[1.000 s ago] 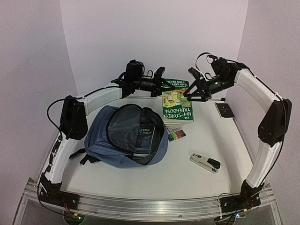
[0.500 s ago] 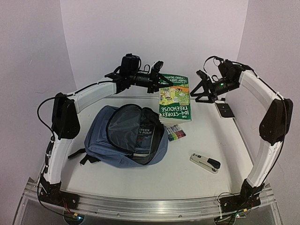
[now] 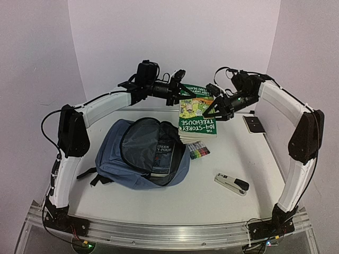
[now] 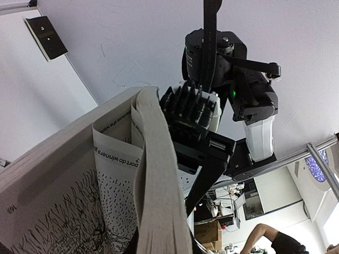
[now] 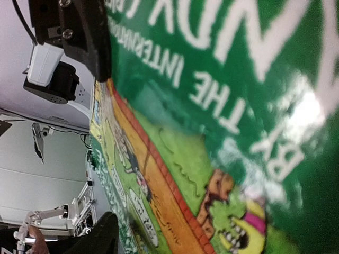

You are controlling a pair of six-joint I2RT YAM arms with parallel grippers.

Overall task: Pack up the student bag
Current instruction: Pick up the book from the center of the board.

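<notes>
The student bag [image 3: 124, 159] lies open on the table's left half, with a dark book [image 3: 163, 153] inside its mouth. A thick green picture book [image 3: 195, 119] hangs tilted above the table behind the bag. My left gripper [image 3: 181, 93] is shut on its far top corner, and its pages [image 4: 106, 185] fill the left wrist view. My right gripper [image 3: 211, 110] sits at the book's right edge, one finger [image 4: 209, 177] lying along the page block. The green cover [image 5: 212, 132] fills the right wrist view, so whether those jaws press on the book is unclear.
A pack of coloured markers [image 3: 199, 152] lies just right of the bag. A grey and black stapler [image 3: 232, 183] rests at front right. A small black square plate [image 3: 254, 124] sits at the far right, below the right arm.
The left arm lifted the book's far end a little. The right gripper swung away to the right, then came back in to the book's right edge with narrower jaws.
</notes>
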